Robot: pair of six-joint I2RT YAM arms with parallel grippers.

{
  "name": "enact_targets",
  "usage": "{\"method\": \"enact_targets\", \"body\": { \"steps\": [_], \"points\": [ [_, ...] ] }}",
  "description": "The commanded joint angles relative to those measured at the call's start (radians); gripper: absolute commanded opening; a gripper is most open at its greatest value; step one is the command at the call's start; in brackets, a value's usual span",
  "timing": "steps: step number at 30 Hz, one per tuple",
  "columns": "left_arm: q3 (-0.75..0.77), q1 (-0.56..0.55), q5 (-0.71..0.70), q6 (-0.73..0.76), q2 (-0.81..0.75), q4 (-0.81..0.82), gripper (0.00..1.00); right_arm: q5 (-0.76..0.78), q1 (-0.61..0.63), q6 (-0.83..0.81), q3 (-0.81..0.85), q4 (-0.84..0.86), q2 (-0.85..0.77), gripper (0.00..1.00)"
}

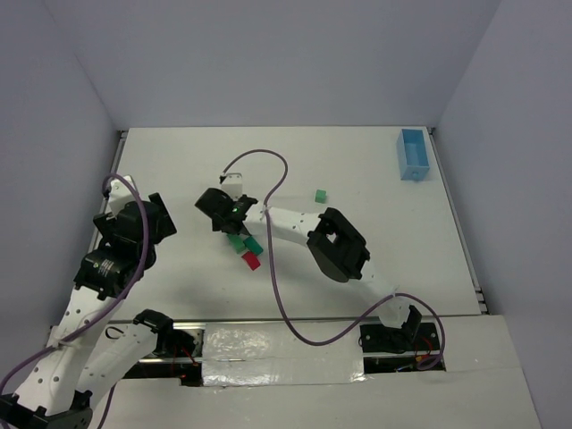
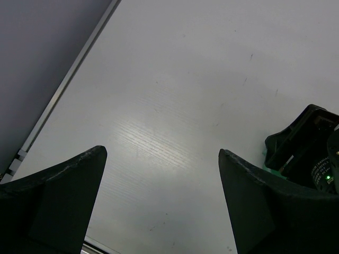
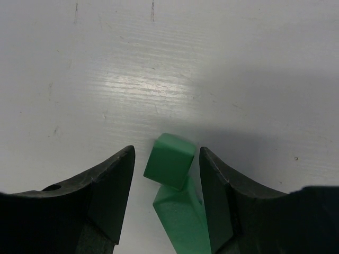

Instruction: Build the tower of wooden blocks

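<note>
As my right arm [image 1: 290, 219] reaches left, wrist pitched down, right gripper [image 3: 166, 159] straddles a green block [image 3: 169, 161] near the red wedge [image 1: 251, 261]: half open, not clamped. Left gripper [image 2: 162, 153] wide open, empty.

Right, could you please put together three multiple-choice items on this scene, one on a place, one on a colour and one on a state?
1. Where does the light blue tray stand on the table?
A. far right corner
B. near left corner
C. dead centre

2. What colour is the block between the fingers of the right tool?
A. red
B. green
C. yellow

3. How is the left tool?
A. shut on a block
B. open and empty
C. shut on nothing

Answers:
1 A: the top view shows the tray at the far right.
2 B: a green block lies between those fingers in the right wrist view.
3 B: its fingers stand wide apart with nothing between them.
</note>
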Motion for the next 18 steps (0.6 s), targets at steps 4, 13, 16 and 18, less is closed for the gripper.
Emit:
{"method": "enact_targets", "body": {
  "steps": [4, 13, 16, 18],
  "points": [
    [-0.003, 0.005, 0.009, 0.019, -0.019, 0.046, 0.99, 0.013, 0.006, 0.023, 0.087, -0.009, 0.041, 0.56],
    [-0.004, 0.005, 0.014, 0.024, -0.024, 0.049, 1.00, -0.010, 0.008, 0.000, 0.135, -0.021, 0.076, 0.47],
    [-0.004, 0.005, 0.015, 0.024, -0.027, 0.052, 1.00, -0.026, 0.008, -0.014, 0.126, 0.001, 0.074, 0.36],
    [-0.006, 0.005, 0.017, 0.025, -0.025, 0.052, 0.99, -0.043, 0.014, -0.032, 0.124, 0.020, 0.071, 0.33]
  ]
}}
